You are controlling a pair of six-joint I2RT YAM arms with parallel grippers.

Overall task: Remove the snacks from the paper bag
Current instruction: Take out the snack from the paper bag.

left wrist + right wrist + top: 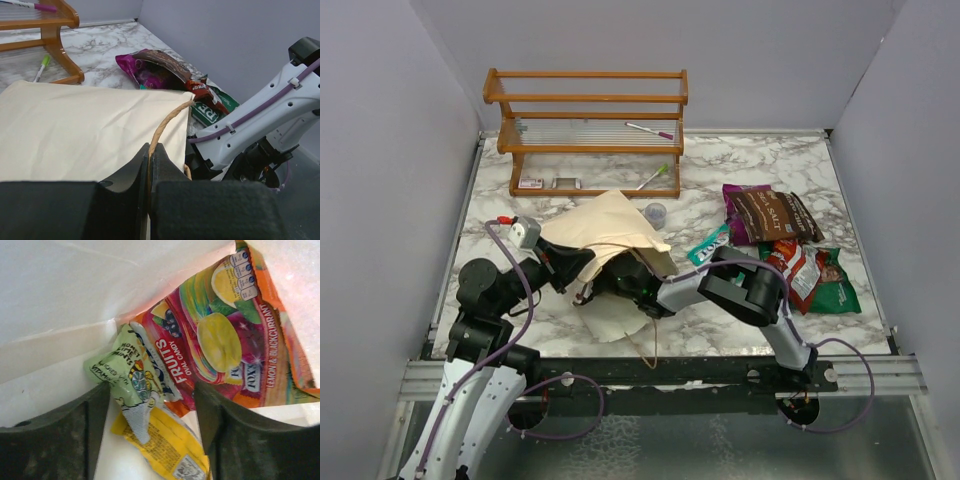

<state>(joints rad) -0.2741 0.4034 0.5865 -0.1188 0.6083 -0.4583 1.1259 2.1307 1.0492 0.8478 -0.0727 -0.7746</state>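
The cream paper bag (605, 232) lies on its side on the marble table, mouth toward the arms. My left gripper (150, 148) is shut on the bag's tan string handle (167, 120) at the mouth edge. My right gripper (152, 397) reaches inside the bag (70, 295), its jaws open. Between its fingers lie a light green mint packet (122, 371) and a yellow packet (167, 447), neither clamped. An orange and red fruit candy packet (230, 345) sits just beyond. Outside, on the right, lie brown-purple (770, 213), red (798, 268), green (838, 292) and teal (706, 245) snacks.
A wooden rack (588, 125) with pens stands at the back, and a small clear cup (656, 212) is just behind the bag. Grey walls close three sides. My right arm (260, 117) crosses close beside the left gripper.
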